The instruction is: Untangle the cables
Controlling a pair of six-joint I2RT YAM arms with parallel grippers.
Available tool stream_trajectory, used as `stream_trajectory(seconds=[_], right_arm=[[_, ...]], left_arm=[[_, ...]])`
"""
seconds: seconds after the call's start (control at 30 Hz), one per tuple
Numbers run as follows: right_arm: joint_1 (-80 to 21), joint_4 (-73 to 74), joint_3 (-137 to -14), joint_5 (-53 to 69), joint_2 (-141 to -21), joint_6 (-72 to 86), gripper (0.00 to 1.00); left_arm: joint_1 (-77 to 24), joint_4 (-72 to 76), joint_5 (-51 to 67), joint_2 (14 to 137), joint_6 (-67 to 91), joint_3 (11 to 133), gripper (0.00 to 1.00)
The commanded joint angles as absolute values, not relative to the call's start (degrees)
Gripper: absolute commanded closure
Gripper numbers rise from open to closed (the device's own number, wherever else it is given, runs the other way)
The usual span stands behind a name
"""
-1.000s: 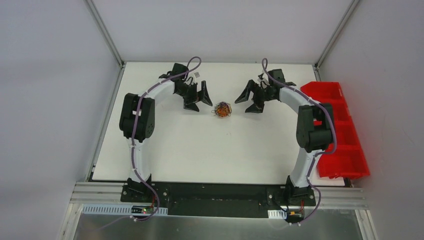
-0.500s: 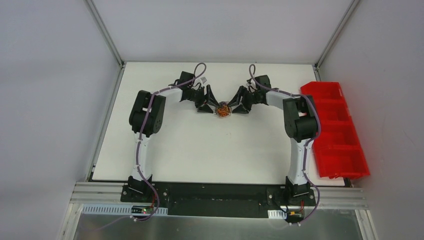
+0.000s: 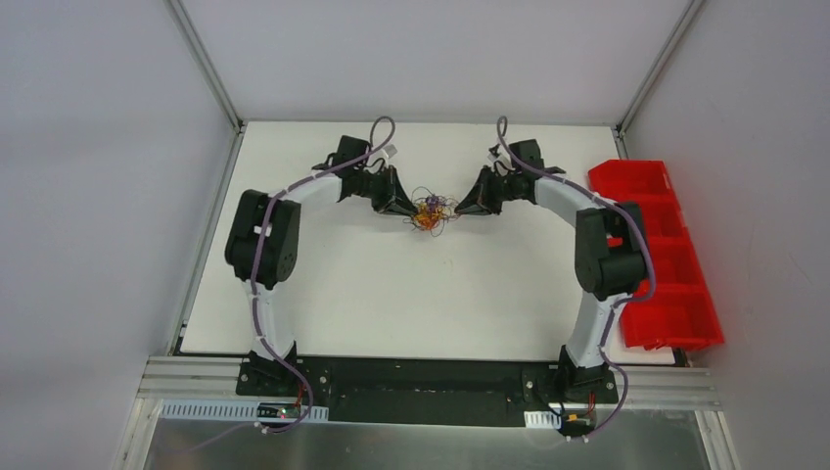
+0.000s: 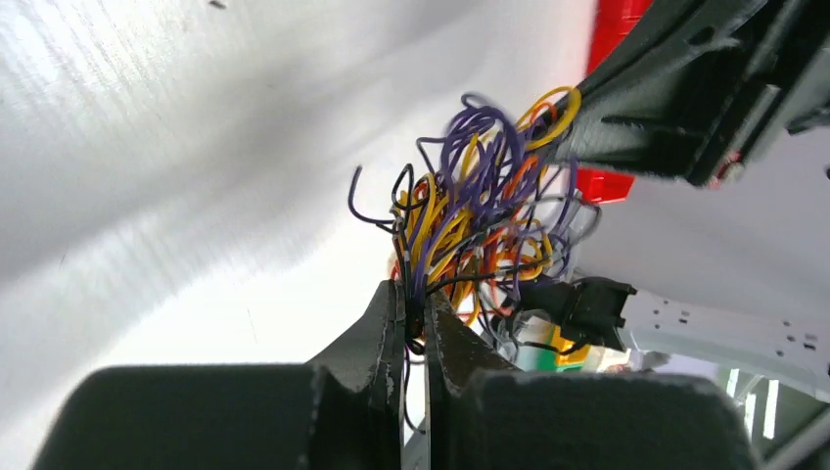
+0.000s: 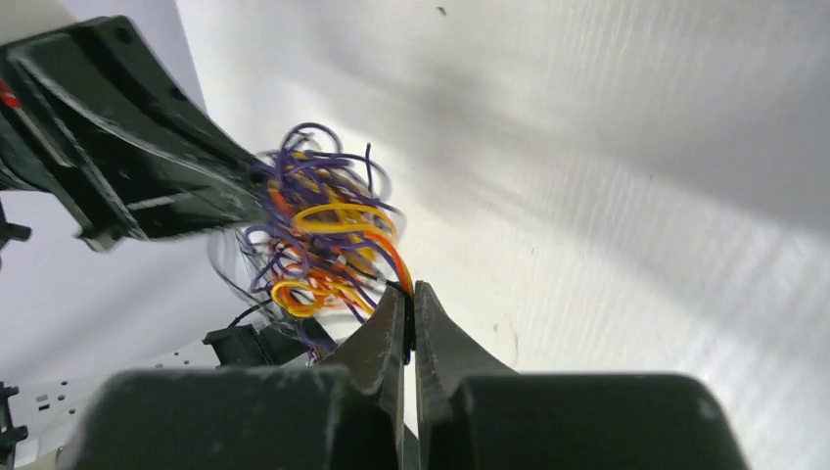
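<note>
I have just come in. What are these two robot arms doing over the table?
The robot is trying to untangle a small ball of thin coloured cables at the far middle of the white table. The left gripper is shut on a few strands at one side of the ball. The right gripper is shut on strands at the opposite side. The ball sits between the two, and the wires are not yet separated.

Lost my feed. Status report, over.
Left gripper shut on cables. Right gripper shut on same tangle, opposite side. Red bin off right, not in the way.
</note>
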State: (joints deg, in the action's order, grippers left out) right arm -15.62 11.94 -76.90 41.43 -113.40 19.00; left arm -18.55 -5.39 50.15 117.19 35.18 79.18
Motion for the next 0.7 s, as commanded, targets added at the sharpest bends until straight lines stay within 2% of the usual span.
stream_trajectory(seconds=[0.0,0.3,0.5,0.67], right_arm=[[-8.21,20.78,-75.37,34.25,-100.34,11.34,1.00],[2.35,28.56,-74.22,26.65,-89.14,6.22,1.00],[10.05,31.59,-75.56,27.15,-86.83,4.36,1.00],[11.35,33.94,-76.22,27.47,-85.66,1.78,1.00]], left_arm=[[-11.58,-15.72,45.92,102.99,24.83,77.89,1.00],[0.24,-32.20,40.72,91.93,12.92,78.63,1.00],[7.46,-38.02,39.37,88.66,7.24,77.85,1.00],[11.31,-40.34,38.24,87.60,4.65,77.43,1.00]])
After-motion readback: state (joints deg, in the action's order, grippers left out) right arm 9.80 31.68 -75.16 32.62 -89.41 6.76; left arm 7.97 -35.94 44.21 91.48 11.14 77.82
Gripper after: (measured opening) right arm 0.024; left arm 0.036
